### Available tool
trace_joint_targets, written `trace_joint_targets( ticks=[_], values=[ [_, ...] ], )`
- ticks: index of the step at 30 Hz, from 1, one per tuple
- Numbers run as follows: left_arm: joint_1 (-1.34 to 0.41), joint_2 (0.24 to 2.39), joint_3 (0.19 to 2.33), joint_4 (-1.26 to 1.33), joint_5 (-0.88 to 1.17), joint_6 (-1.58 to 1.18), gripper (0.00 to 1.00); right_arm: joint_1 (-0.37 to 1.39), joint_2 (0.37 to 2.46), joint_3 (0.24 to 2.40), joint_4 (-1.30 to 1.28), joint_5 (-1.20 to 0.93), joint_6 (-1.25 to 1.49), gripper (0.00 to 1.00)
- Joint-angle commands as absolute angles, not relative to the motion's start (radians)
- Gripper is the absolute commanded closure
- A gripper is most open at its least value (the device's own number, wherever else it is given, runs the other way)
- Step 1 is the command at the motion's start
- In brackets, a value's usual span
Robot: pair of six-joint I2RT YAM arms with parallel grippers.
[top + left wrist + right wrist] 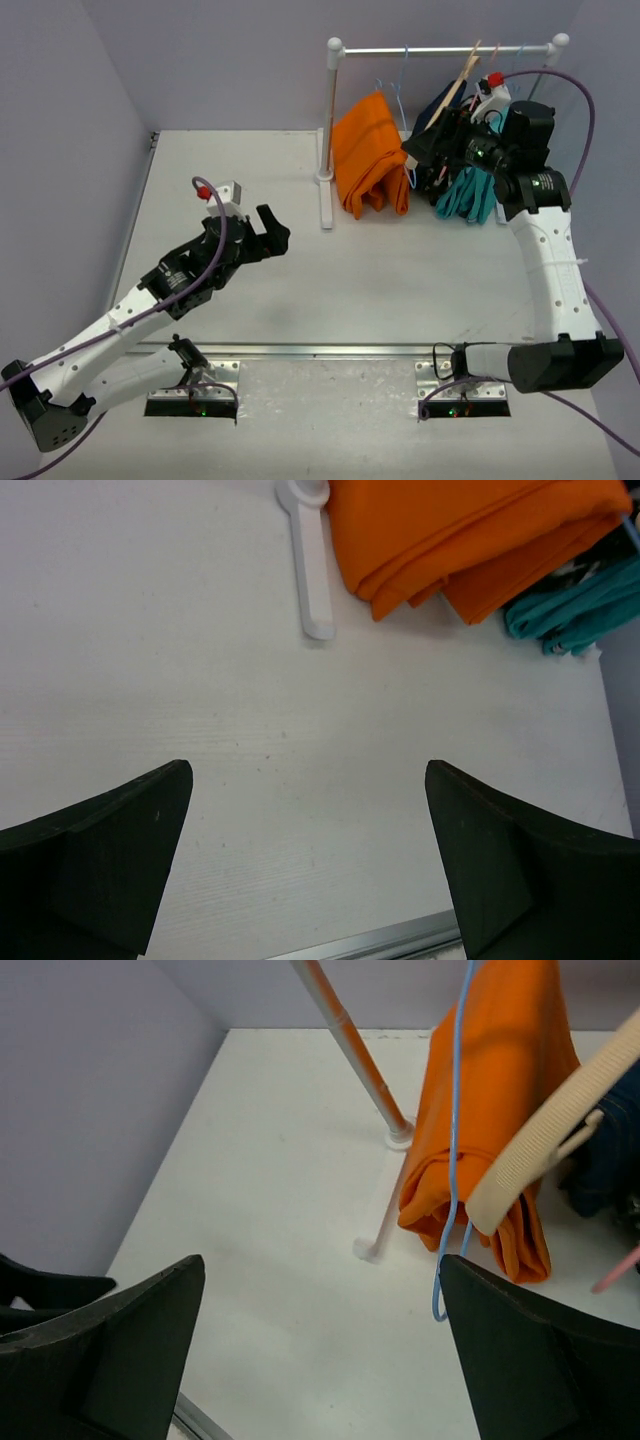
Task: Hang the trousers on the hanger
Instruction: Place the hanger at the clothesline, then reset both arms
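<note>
A: Two grippers being logged. The left gripper (pixel 308 780) is being held over the table (pixel 150 630), jaws being kept spread wide, nothing being gripped.

B: And the other?

A: The right gripper (pixel 320 1270) is being held up by the rack (pixel 328 130), jaws likewise being kept wide apart, nothing being pinched between them.

B: Trousers?

A: The trousers (pixel 372 155) are being shown folded and hanging at the rack's left end, just beside the post, the bottom fold being seen near the rack's foot. Well apart from the left gripper.

B: Hanger?

A: The hanger (pixel 455 1160) is being seen as a thin blue wire running down in front of the orange cloth, its lower bend showing against the table. Whether the cloth is being carried by it cannot be told.

B: Anything else?

A: A tan wooden hanger (pixel 560 1125) is being seen just right of the wire, overlapping the trousers. A teal garment (pixel 470 195) is being noted further right, under the right arm.
</note>
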State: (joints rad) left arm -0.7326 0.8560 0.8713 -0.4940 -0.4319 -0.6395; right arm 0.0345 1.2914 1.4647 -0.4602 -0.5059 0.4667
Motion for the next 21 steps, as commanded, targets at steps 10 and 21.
trace_joint_targets(
  ticks=[10, 21],
  values=[
    [-0.676, 0.936, 1.140, -0.723, -0.822, -0.584, 0.00, 0.115, 0.871, 1.114, -0.707, -0.067, 0.339, 0.01],
    [-0.655, 0.713, 0.858, -0.702, -0.896, -0.492, 0.00, 0.119, 0.667, 0.801, -0.732, -0.029, 0.346, 0.01]
  ],
)
